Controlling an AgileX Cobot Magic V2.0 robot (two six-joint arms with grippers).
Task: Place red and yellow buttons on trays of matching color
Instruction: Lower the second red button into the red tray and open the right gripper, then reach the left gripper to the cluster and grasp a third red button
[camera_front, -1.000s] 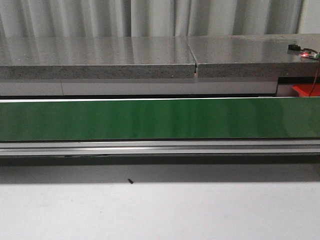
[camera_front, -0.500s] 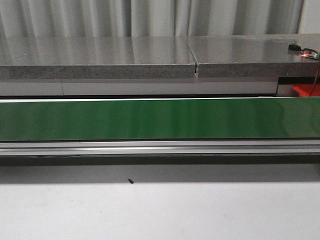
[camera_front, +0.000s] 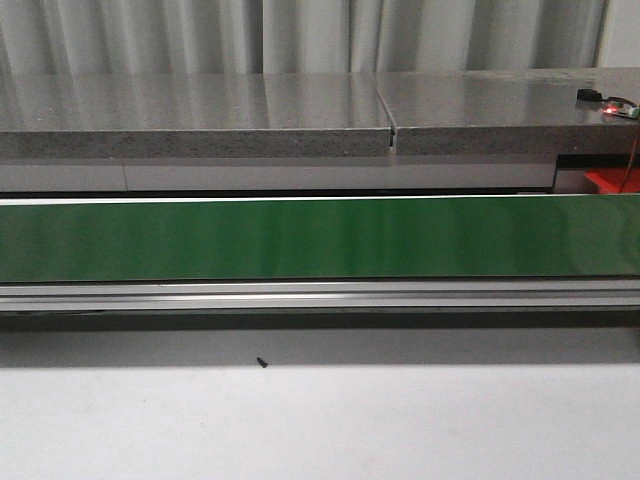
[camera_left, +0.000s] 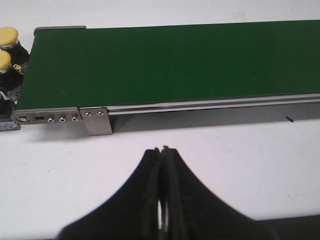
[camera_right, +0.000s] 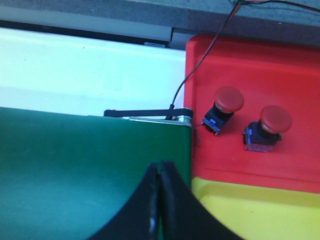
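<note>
- Two yellow buttons (camera_left: 8, 36) sit just off the left end of the green belt (camera_left: 175, 60), untouched, ahead and to the left of the left gripper (camera_left: 163, 150).
- Left gripper: pressed together, empty, over the white tabletop (camera_left: 225, 150); it is nearer.
- Right gripper (camera_right: 159, 167): closed, empty, over the belt beside the red tray (camera_right: 300, 65), which holds two red buttons (camera_right: 228, 99); the yellow tray (camera_right: 260, 210) shows bare.

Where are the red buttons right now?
In the right wrist view, two red buttons sit side by side in the red tray, just past the end of the green conveyor belt.
</note>
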